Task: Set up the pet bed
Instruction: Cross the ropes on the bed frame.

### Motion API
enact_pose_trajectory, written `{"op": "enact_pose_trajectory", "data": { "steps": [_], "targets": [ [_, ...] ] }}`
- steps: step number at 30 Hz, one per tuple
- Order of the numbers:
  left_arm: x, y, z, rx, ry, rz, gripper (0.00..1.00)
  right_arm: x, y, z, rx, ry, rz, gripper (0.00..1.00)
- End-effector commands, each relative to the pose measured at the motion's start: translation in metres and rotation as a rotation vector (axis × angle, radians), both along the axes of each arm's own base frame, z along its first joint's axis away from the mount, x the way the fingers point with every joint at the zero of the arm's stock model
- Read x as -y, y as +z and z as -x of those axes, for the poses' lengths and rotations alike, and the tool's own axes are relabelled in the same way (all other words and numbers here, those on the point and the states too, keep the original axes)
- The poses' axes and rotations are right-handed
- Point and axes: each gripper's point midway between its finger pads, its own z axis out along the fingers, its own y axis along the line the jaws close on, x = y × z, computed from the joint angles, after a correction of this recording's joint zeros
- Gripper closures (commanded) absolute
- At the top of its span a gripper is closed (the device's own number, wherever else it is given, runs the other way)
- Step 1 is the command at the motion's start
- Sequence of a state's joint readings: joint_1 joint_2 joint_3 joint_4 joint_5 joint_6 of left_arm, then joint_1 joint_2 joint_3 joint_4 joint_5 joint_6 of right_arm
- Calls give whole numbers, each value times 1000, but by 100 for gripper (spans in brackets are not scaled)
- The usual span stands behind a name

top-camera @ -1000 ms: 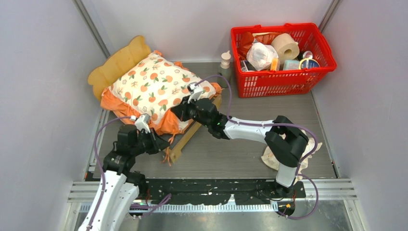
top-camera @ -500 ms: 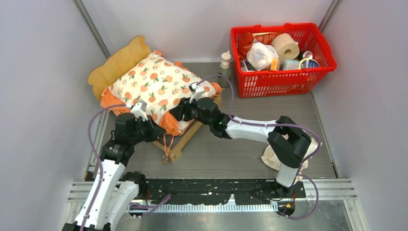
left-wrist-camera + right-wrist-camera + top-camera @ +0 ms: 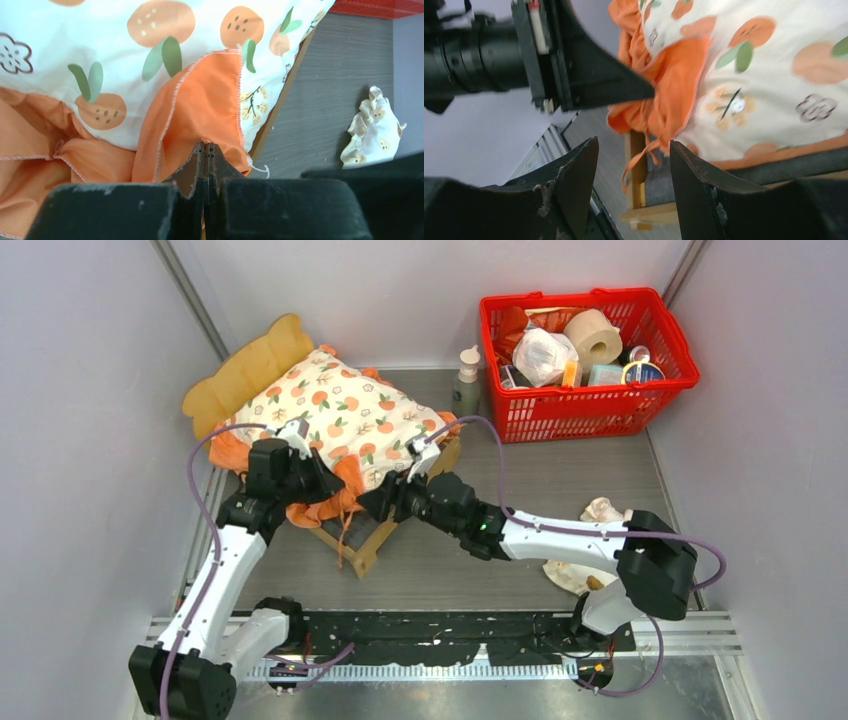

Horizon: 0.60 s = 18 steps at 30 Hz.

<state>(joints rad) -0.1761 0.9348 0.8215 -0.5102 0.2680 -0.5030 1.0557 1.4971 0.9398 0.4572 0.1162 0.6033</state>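
Note:
The pet bed (image 3: pixel 245 370), light wood with a wavy headboard, stands at the back left. The orange-print cushion (image 3: pixel 340 420) lies on it and hides most of its base. My left gripper (image 3: pixel 322 483) is at the cushion's near edge, shut on its orange ruffle (image 3: pixel 200 115). In the left wrist view the left gripper (image 3: pixel 207 147) pinches that fabric between closed jaws. My right gripper (image 3: pixel 376 502) hovers open just off the bed's foot corner, holding nothing. Between the right gripper (image 3: pixel 634 150) jaws I see the wooden frame corner (image 3: pixel 636 170) and a dangling ruffle strip.
A red basket (image 3: pixel 660 330) full of household items stands at the back right, with a small bottle (image 3: pixel 465 375) beside it. A small frilled pillow (image 3: pixel 600 510) lies on the table by the right arm, also seen as the pillow (image 3: pixel 372 132) past the bed's edge.
My right gripper opened, let go of the cushion and drew back toward the near side. My left gripper moved away from me, carrying the orange ruffle farther onto the bed.

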Motion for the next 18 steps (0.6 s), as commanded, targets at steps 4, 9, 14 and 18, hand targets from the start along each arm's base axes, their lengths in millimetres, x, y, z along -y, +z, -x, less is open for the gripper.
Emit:
{"op": "enact_pose_trajectory", "data": {
  "steps": [4,9,14,18],
  "targets": [
    [0,47,-28,162,-6,-28,100,-30,-31,52,-35,37,65,40],
    [1,51,-33,165,-16,-34,100,-56,-51,66,-45,84,97,43],
    [2,54,-37,173,-16,-26,100,-75,-63,70,-65,114,120,45],
    [2,54,-38,173,-11,-24,100,-88,-69,67,-56,115,145,45]
  ]
}}
